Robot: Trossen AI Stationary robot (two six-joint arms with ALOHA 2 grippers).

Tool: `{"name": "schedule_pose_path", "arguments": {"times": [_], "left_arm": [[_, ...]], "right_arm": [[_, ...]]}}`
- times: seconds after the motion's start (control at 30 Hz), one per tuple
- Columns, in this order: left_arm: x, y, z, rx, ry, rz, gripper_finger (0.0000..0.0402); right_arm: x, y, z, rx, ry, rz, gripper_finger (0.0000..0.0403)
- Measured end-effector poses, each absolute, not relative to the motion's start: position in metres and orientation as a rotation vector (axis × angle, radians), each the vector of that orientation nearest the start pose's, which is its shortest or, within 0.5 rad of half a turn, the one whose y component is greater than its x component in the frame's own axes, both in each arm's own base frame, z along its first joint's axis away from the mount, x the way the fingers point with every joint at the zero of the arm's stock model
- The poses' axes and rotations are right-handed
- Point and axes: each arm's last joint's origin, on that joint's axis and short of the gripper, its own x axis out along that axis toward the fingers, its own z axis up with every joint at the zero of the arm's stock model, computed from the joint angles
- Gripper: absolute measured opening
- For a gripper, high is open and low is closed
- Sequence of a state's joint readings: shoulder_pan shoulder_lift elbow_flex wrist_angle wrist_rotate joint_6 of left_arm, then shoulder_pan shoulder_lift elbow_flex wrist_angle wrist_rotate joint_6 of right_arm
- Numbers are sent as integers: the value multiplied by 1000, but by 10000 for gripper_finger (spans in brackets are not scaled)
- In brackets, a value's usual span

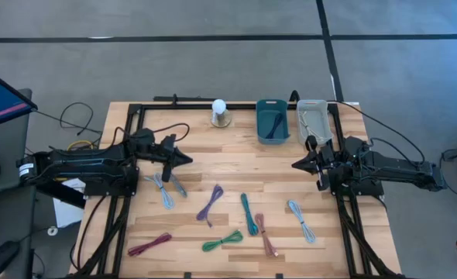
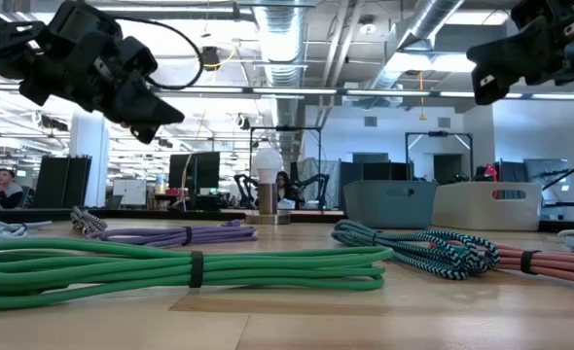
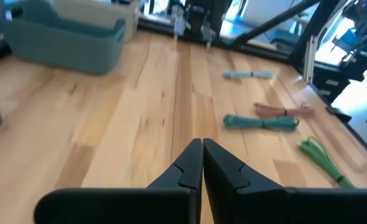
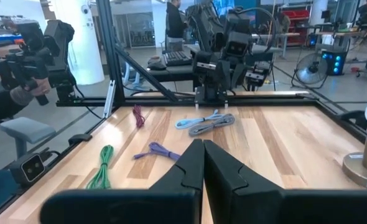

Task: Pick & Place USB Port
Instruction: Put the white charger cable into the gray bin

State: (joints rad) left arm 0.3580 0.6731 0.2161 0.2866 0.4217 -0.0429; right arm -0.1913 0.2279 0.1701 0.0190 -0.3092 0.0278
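Note:
Several bundled USB cables lie flat on the wooden table: a grey-blue pair [image 1: 163, 188], purple [image 1: 211, 203], teal [image 1: 249, 213], pink [image 1: 266, 235], light blue [image 1: 300, 219], green [image 1: 222, 241] and maroon [image 1: 149, 245]. My left gripper [image 1: 188, 159] hovers shut above the table's left half, just beyond the grey-blue pair, with nothing in it [image 3: 202, 144]. My right gripper [image 1: 295, 164] hovers shut over the right half, also holding nothing [image 4: 203, 144]. Both point toward the table's middle, clear of the cables.
A teal bin [image 1: 273, 120] with a dark cable in it and a grey bin [image 1: 312, 118] stand at the far edge. A bulb lamp [image 1: 220, 113] stands to their left. A black frame [image 1: 135, 108] rims the table. People sit in the room behind.

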Motion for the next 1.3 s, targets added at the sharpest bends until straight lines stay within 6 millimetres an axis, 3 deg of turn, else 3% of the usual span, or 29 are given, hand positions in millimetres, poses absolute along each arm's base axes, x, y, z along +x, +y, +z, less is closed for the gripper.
{"name": "schedule_pose_path", "arguments": {"times": [0.2,0.4,0.57,1.07,1.3], "left_arm": [[146,42,198,-112,170,-59,12],[144,41,221,-142,78,-74,12],[138,35,238,-120,12,-197,12],[136,35,239,-70,-5,-200,12],[136,35,239,-69,-5,-200,12]], "right_arm": [[106,-12,204,91,57,115,1],[106,-12,204,89,56,115,1],[106,-13,204,84,54,84,1],[105,-13,223,38,-146,74,1],[105,-13,224,33,-155,74,1]]}}
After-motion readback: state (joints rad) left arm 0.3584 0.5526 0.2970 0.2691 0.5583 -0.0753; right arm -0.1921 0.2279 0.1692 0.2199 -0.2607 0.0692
